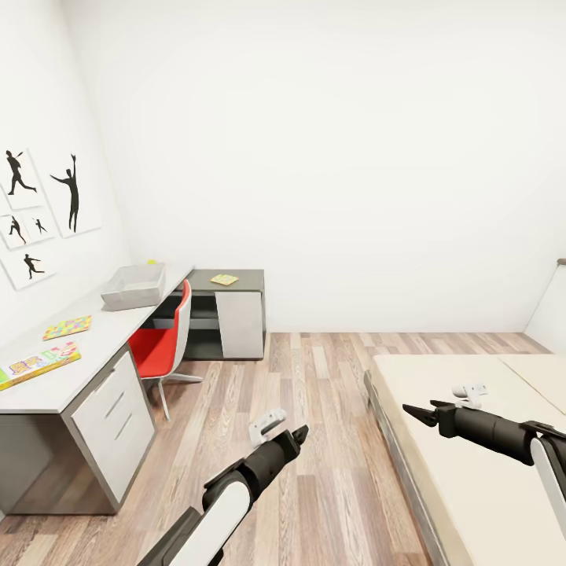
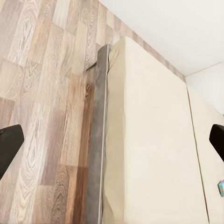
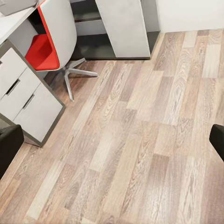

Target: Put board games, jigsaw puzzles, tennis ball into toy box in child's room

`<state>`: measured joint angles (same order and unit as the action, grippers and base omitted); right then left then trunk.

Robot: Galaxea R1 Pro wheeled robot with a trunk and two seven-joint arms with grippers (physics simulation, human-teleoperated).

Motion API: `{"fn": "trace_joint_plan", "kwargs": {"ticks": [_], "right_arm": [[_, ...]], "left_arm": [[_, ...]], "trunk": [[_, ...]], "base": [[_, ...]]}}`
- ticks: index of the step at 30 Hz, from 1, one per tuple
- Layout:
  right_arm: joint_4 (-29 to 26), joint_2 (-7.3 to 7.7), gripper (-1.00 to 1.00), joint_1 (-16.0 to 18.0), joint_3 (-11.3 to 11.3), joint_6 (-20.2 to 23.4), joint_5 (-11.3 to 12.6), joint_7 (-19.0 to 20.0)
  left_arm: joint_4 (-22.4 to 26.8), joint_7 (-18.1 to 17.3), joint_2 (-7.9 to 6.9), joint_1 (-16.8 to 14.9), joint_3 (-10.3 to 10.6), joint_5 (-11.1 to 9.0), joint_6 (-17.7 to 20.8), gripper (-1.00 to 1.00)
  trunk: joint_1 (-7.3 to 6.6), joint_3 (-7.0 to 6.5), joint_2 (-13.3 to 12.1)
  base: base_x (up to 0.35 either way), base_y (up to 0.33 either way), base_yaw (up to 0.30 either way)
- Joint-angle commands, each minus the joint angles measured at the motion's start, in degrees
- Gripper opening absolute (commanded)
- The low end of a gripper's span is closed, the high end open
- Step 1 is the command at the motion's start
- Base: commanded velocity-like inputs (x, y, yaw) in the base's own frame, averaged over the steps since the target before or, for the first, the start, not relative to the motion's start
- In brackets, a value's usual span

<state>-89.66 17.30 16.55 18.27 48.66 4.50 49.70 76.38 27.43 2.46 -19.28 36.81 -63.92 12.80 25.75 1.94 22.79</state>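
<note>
The left gripper [image 1: 277, 427] hangs over the floor [image 1: 314, 409] between table [image 1: 47, 385] and bed [image 1: 472, 472], its 2 fingers spread wide and holding nothing; in the left wrist view the dark fingertips [image 2: 8, 147] sit at opposite edges of the picture, with the bed's beige mattress [image 2: 149, 140] and dark frame [image 2: 98, 140] between them. The right gripper [image 1: 452, 401] hovers over the near edge of the bed, also parted and empty; in the right wrist view its fingertips [image 3: 9, 144] stand far apart over the wood planks [image 3: 140, 140], with the red chair [image 3: 49, 44] and white drawer fronts [image 3: 28, 100] beyond.

At the edge of the left wrist view, a small blue-green corner [image 2: 220, 187] lies on the mattress; what it is cannot be told.

On the table's light top, 1 board game [image 1: 39, 364] lies nearest the camera, green, red and yellow. Just beyond it lies 1 puzzle [image 1: 67, 327]. Further along stands the toy box [image 1: 134, 286], grey and open-topped, and behind it, by the wall, a small yellow-green speck [image 1: 152, 262], likely the ball. A 2nd puzzle [image 1: 224, 279] lies on the dark section, well apart from the box. The chair [image 1: 165, 342] is tucked at the table's inner corner. Black athlete pictures [image 1: 47, 212] hang on the wall above the table.
</note>
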Motion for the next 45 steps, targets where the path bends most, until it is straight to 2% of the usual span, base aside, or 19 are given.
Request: {"fn": "trace_joint_plan", "kwargs": {"ticks": [1, 14, 45], "right_arm": [[0.0, 0.01, 1.00, 0.1, 0.1, 0.5, 0.4, -0.1], [0.0, 0.01, 1.00, 0.1, 0.1, 0.5, 0.5, -0.1], [0.0, -0.07, 1.00, 0.1, 0.1, 0.5, 0.4, -0.1]], "left_arm": [[0.1, 0.4, 0.00, 0.0, 0.0, -0.3, 0.1, 1.00], [0.1, 0.4, 0.00, 0.1, 0.0, -0.3, 0.0, 1.00], [0.1, 0.4, 0.00, 0.1, 0.0, -0.3, 0.0, 1.00]], "trunk": [[0.04, 0.14, 0.1], [0.04, 0.14, 0.1], [0.04, 0.14, 0.1]], "base": [[0.000, -0.066, 0.000], [0.000, -0.191, 0.000], [0.000, -0.296, 0.000]]}}
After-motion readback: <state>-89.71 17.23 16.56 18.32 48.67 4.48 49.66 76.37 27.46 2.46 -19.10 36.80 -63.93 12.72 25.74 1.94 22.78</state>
